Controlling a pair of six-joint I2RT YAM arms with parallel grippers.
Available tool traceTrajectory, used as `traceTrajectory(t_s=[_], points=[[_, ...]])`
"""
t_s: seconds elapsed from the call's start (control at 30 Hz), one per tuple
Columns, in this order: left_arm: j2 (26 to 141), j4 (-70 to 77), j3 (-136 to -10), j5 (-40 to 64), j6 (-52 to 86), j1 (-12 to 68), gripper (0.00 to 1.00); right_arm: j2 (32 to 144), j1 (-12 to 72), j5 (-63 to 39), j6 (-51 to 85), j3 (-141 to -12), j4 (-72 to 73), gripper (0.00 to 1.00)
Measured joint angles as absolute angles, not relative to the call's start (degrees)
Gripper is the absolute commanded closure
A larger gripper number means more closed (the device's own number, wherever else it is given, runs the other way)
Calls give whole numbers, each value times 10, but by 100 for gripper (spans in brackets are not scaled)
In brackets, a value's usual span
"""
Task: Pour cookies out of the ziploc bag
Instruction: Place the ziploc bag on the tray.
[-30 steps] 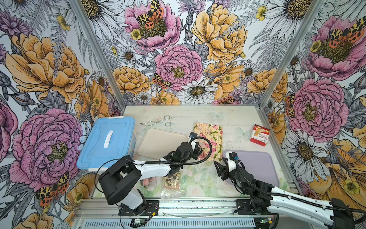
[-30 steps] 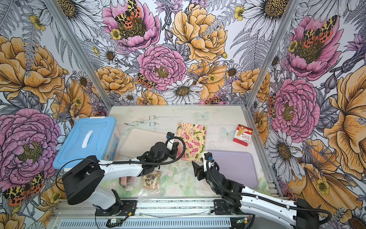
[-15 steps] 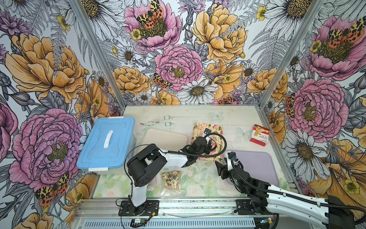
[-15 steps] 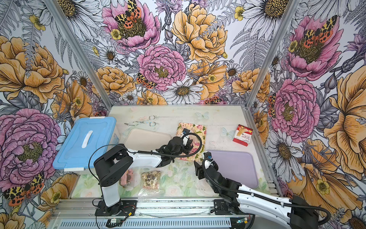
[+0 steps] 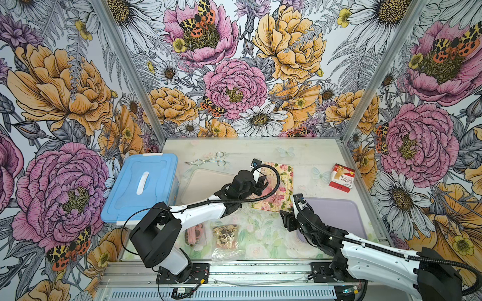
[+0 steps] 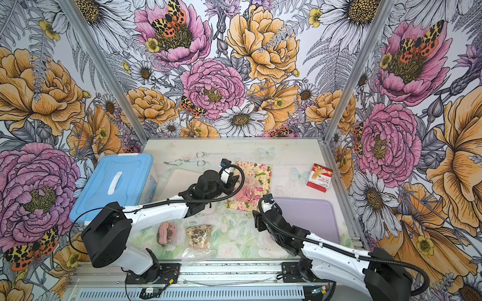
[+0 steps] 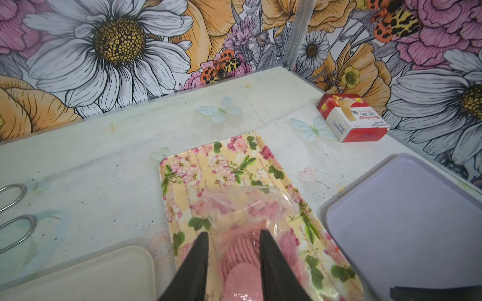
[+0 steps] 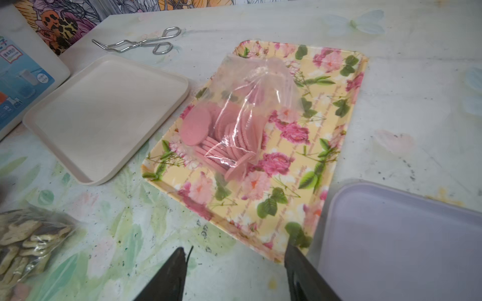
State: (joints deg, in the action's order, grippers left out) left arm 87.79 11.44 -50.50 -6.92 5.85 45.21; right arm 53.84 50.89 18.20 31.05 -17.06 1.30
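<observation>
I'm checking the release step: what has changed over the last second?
The left end effector shifted farther out over the floral tray and opened, letting go of the bag of pink cookies, which now lies on that tray. The right end effector, open, the star-cookie bag, the ring-cookie bag and the purple tray stayed put.

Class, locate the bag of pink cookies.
In the right wrist view, the bag of pink cookies lies on the floral tray, between the beige tray and lilac tray.
</observation>
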Motion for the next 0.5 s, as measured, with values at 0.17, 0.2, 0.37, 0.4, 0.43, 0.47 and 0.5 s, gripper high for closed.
traceTrajectory(t_s=[0.17, 0.2, 0.37, 0.4, 0.43, 0.47, 0.5], points=[[882, 55, -488, 41, 49, 401, 69, 591, 502, 142, 321, -199, 28, 39], [885, 46, -488, 57, 44, 394, 69, 603, 500, 135, 322, -199, 31, 39], [886, 9, -488, 106, 3, 390, 69, 644, 481, 125, 320, -197, 50, 43], [886, 1, -488, 110, -5, 390, 69, 648, 474, 121, 319, -195, 58, 43], [886, -7, -488, 112, -10, 390, 69, 650, 468, 118, 318, -192, 66, 43], [886, -16, -488, 114, -16, 390, 69, 650, 457, 109, 316, -188, 74, 43], [886, -23, -488, 115, -20, 389, 69, 651, 446, 101, 312, -185, 82, 42]])
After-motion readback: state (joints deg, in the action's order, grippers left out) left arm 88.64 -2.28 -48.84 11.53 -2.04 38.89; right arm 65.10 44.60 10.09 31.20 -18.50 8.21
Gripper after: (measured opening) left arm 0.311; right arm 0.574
